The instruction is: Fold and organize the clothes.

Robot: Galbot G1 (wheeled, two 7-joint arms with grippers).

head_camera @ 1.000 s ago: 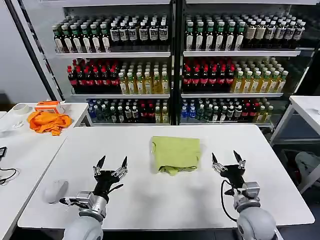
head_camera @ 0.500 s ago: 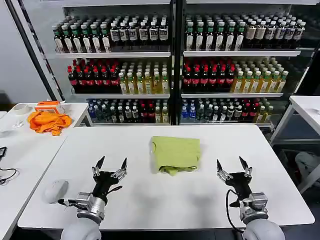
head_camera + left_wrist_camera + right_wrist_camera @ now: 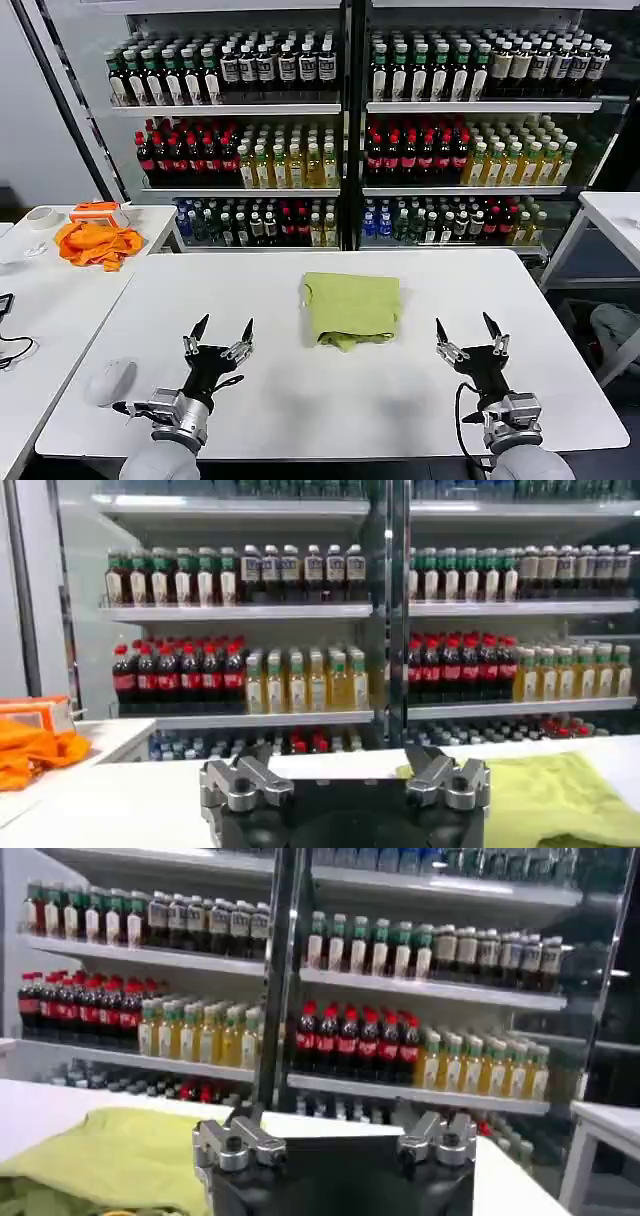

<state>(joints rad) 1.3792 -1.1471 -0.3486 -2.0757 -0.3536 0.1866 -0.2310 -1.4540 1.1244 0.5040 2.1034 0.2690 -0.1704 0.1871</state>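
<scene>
Before shelves of bottled drinks, the white tabletop (image 3: 300, 400) carries the folded yellow-green T-shirt (image 3: 351, 308) at its centre, while the right tool (image 3: 469, 349) has drawn back to the near edge like the left tool (image 3: 220, 345), both spread wide, empty, suggesting folding is finished.

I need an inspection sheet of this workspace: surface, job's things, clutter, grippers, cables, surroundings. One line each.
Surface: white table, mostly bare.
Job's things: yellow-green T-shirt, folded into a compact stack, lying at the table's middle toward the far edge.
Clutter: grey mouse-like object at the near left corner.
Grippers: left gripper open, right gripper open, both near the front edge, apart from the T-shirt.
Cables: black cable on the left side table.
Surroundings: bottle shelves behind; orange cloth on the side table.
</scene>
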